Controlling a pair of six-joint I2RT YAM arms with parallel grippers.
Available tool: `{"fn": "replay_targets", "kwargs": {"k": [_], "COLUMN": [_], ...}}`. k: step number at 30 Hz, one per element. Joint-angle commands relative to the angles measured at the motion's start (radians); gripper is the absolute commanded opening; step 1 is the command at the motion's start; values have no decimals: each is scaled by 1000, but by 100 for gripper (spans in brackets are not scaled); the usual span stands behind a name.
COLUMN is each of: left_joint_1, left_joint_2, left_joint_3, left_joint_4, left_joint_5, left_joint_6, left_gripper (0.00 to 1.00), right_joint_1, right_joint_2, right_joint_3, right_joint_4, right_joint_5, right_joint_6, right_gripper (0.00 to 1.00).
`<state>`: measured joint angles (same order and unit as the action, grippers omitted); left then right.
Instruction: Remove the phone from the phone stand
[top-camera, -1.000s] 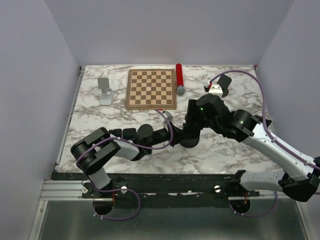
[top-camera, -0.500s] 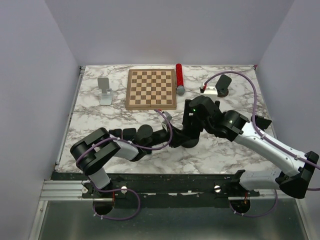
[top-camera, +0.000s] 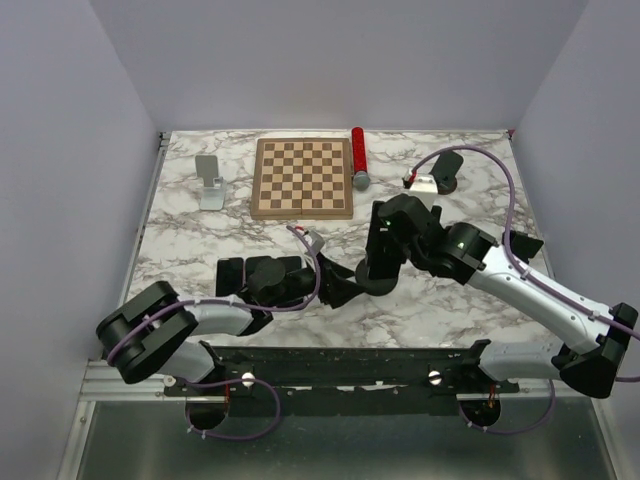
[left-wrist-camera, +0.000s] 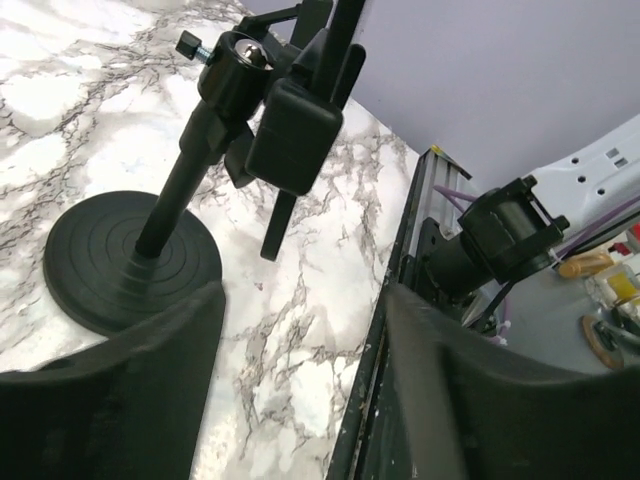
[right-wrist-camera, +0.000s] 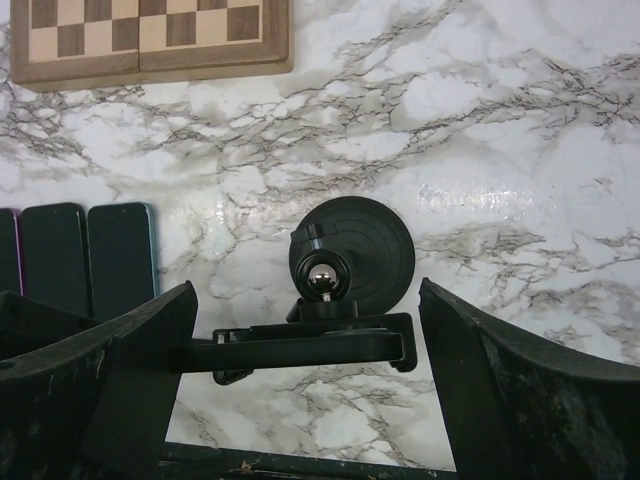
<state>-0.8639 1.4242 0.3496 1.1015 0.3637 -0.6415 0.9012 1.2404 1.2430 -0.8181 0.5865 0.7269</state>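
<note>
Right claw (right-wrist-camera: 307, 295): released, fingers spread wide, hanging directly over the black round-based phone stand (right-wrist-camera: 380, 240). Its fingers are straddling the clamp head and, as far as I can tell, are not touching it. The thin black phone (left-wrist-camera: 283, 220) is sitting in the stand's clamp directly beneath this claw, tilted close to upright (edge-on in both wrist views, face not visible).

Left claw (left-wrist-camera: 300, 320): also released, fingers apart with nothing between them, lying low over the white-and-grey marble tabletop (left-wrist-camera: 60, 120). The stand is standing just ahead of it, apart from both fingers.

To the right claw's left, dark flat phone-like slabs (right-wrist-camera: 120, 255) are lying on the marble. Beyond the stand, a wooden chessboard (right-wrist-camera: 150, 40) is lying flat.
</note>
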Motion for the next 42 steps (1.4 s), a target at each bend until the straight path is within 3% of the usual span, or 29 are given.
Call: {"fn": "replay_targets", "kwargs": {"k": [1, 7, 14, 22, 27, 29, 38, 42], "left_joint_1": [2, 2, 2, 2, 0, 0, -1, -1], "left_joint_2": [-120, -287, -405, -389, -315, -275, -147, -99], "left_joint_3": [-29, -6, -26, -5, 55, 92, 212, 251], "left_joint_4": [-129, -308, -378, -390, -366, -365, -371, -367], "left_joint_5": [-46, -118, -231, -217, -95, -50, -20, 9], "left_joint_6": [23, 80, 132, 128, 151, 159, 169, 189], "left_gripper": [80, 80, 67, 63, 70, 70, 58, 56], "right_joint_1": [4, 5, 12, 24, 24, 23, 22, 21], "right_joint_2": [-25, -7, 14, 17, -12, -40, -33, -42], "right_joint_3": [-25, -29, -31, -28, -59, -86, -87, -86], "right_joint_4": [-26, -31, -43, -59, -12, 39, 63, 84], "right_joint_5": [24, 43, 52, 67, 60, 41, 25, -11], "right_joint_6": [11, 14, 20, 39, 24, -6, -46, -75], "right_gripper": [97, 91, 91, 82, 76, 67, 3, 1]}}
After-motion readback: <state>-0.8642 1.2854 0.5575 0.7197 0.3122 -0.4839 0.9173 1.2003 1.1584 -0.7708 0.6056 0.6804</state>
